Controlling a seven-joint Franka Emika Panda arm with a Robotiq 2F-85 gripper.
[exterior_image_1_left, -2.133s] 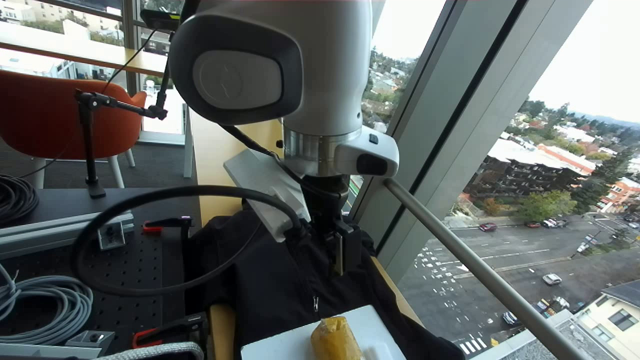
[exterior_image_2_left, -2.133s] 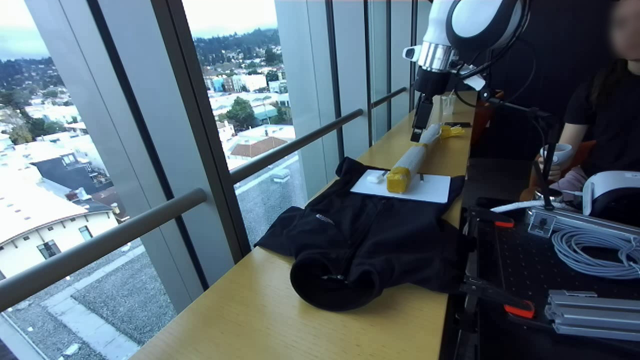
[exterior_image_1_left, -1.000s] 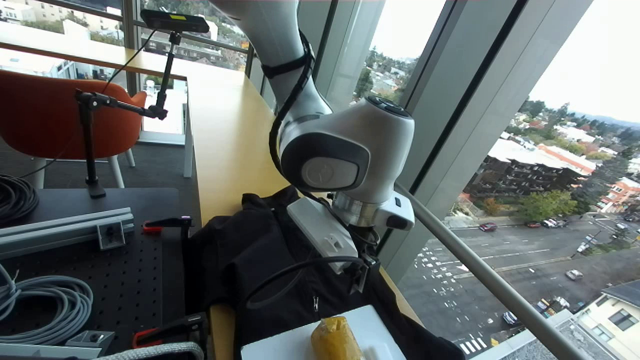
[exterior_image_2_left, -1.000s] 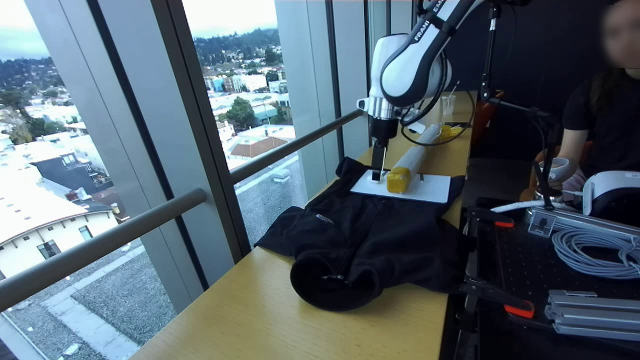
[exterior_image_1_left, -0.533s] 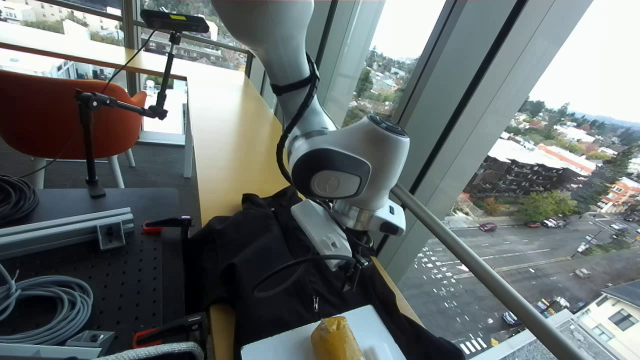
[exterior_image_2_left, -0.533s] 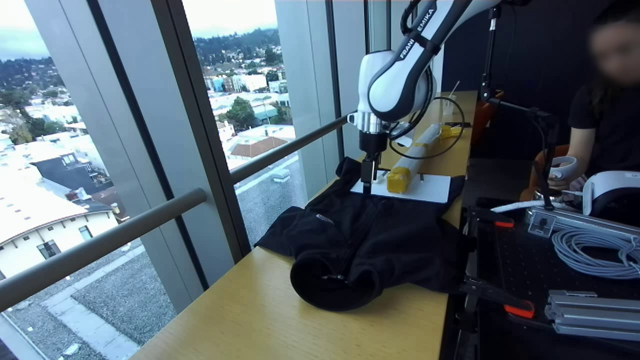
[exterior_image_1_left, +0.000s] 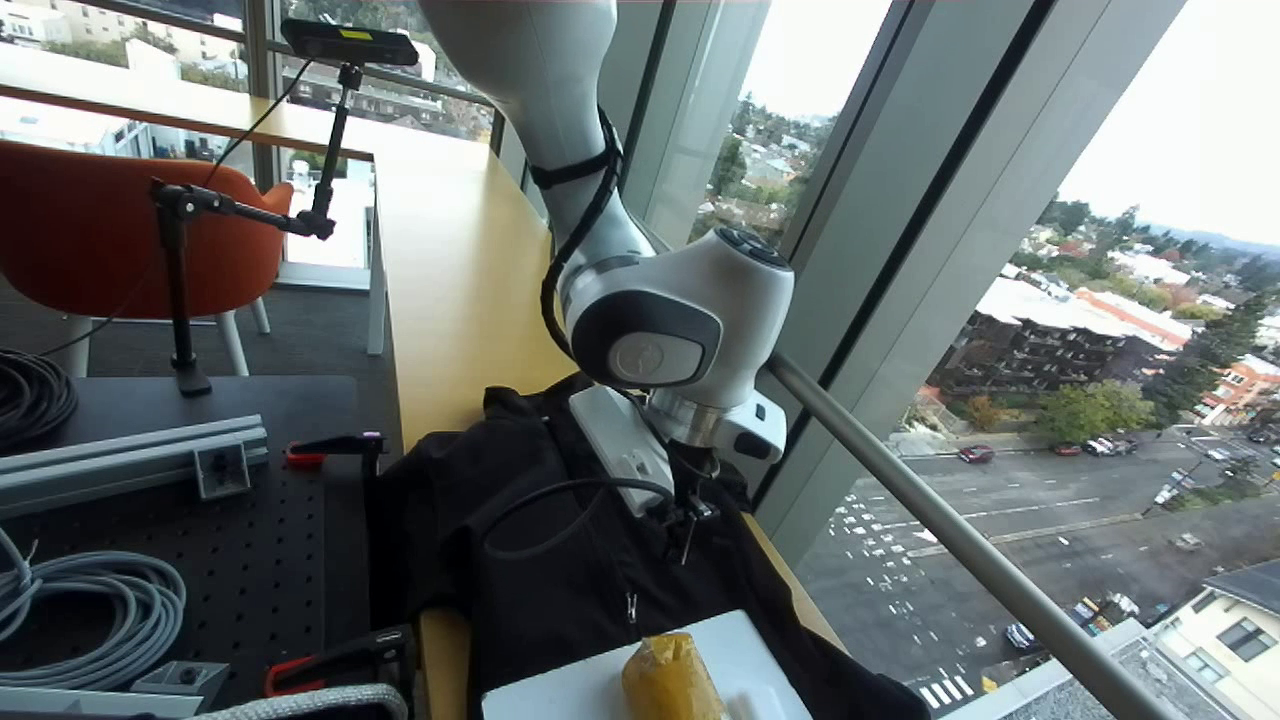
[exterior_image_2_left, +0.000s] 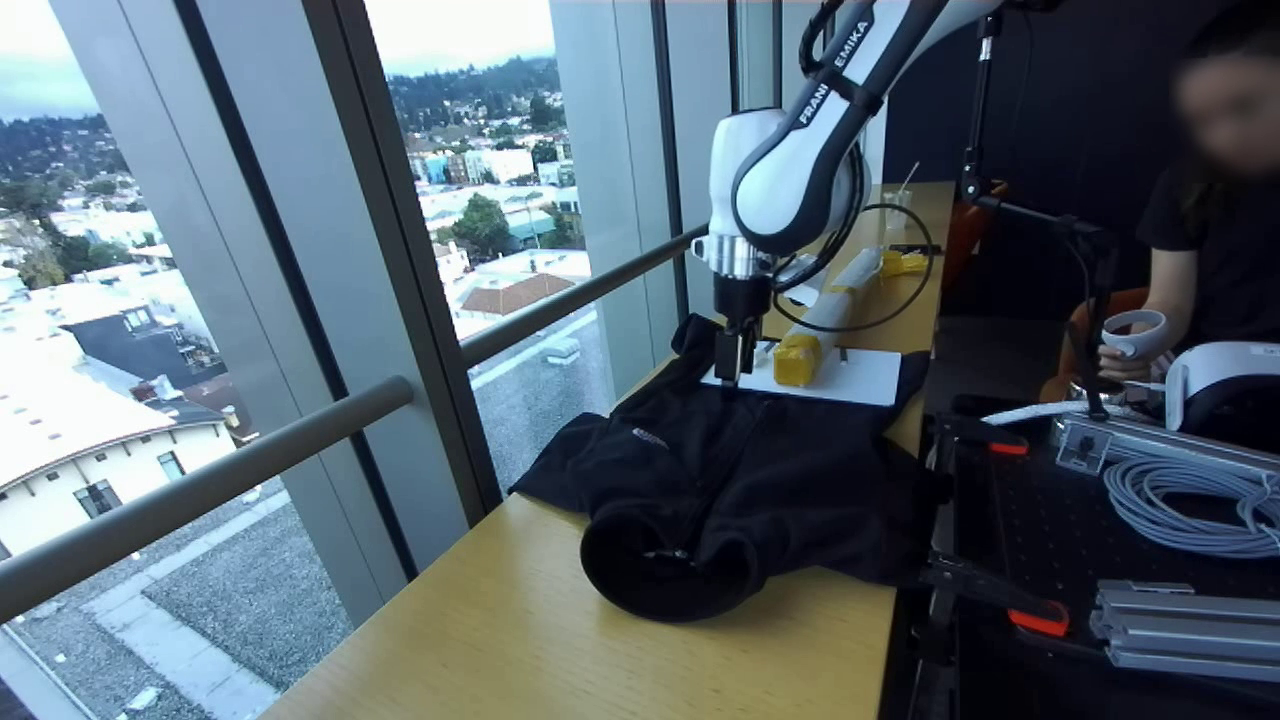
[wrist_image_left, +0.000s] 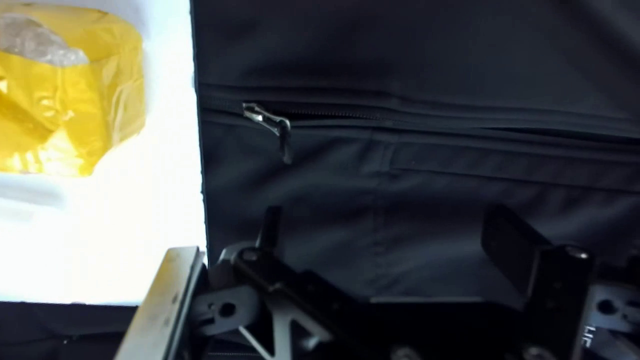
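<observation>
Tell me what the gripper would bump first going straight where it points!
Probably the black jacket: the gripper points down at its cloth, beside the white board. How close it is, I can't tell.

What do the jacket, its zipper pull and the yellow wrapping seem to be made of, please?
Jacket: fabric, it seems, matte black, with soft folds and stitched seams; the fibre is unclear.
Zipper pull: probably metal, silvery and shiny, going by its glints.
Yellow wrapping: likely plastic tape or film, glossy, with creases and bright highlights.
</observation>
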